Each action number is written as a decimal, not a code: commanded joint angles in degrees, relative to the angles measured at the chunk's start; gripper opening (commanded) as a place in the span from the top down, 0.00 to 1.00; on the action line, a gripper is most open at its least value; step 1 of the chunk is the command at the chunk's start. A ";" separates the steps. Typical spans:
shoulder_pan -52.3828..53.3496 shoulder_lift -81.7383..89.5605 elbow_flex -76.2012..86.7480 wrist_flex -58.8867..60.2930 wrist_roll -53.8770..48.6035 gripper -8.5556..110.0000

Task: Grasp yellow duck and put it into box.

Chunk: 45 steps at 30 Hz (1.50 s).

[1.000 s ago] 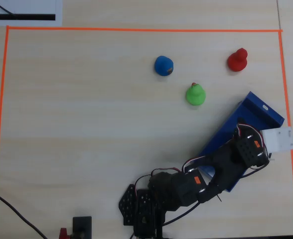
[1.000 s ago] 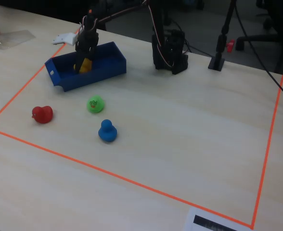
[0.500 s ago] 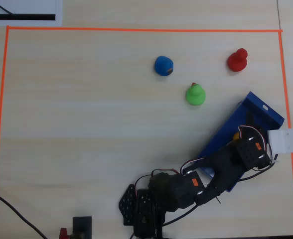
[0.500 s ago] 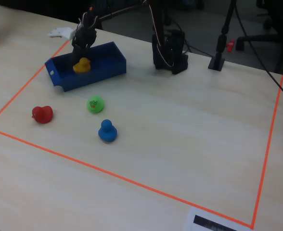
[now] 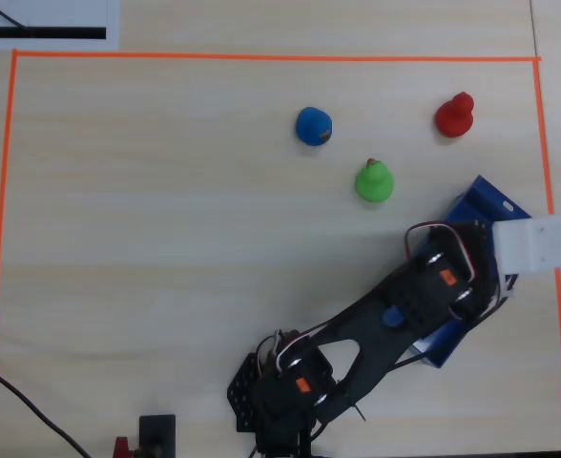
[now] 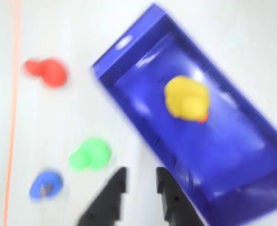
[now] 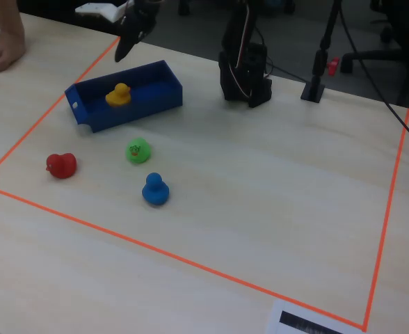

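A yellow duck (image 7: 119,94) sits upright on the floor of the dark-blue box (image 7: 151,99) at the far-left corner of the taped-off counter (image 7: 260,181), while the arm's fingers (image 6: 139,187) hang above it empty, slightly parted with clear daylight between the two tips. In the wrist view the duck (image 6: 187,99) lies at roughly 1 o'clock from the fingertips, inside the box (image 6: 232,155), whose near wall passes just beside them; the green duck (image 6: 89,154), blue duck (image 6: 45,184) and red duck (image 6: 46,72) stand out on the counter between 9 and 11 o'clock, well apart from the box. With the toy already in the tray, the job looks all but finished, and the risk now is in the pull-back: a low or sideways retreat could clip the box wall and shove or tip the light tray, and a swing toward the loose ducks could scatter them. A person's hand (image 7: 3,49) rests on the counter's far-left edge, near the arm's reach, another possible snag. Much is unclear: the wrist picture is smeared by blur, so the duck's beak is only an orange smudge; in the overhead view the arm (image 5: 395,315) covers most of the box (image 5: 490,198) and hides the yellow duck entirely; in the fixed view the fingers are a small dark shape near the top edge, their gap unreadable.
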 commanded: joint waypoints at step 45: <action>-57.66 74.18 81.47 7.03 -24.52 0.93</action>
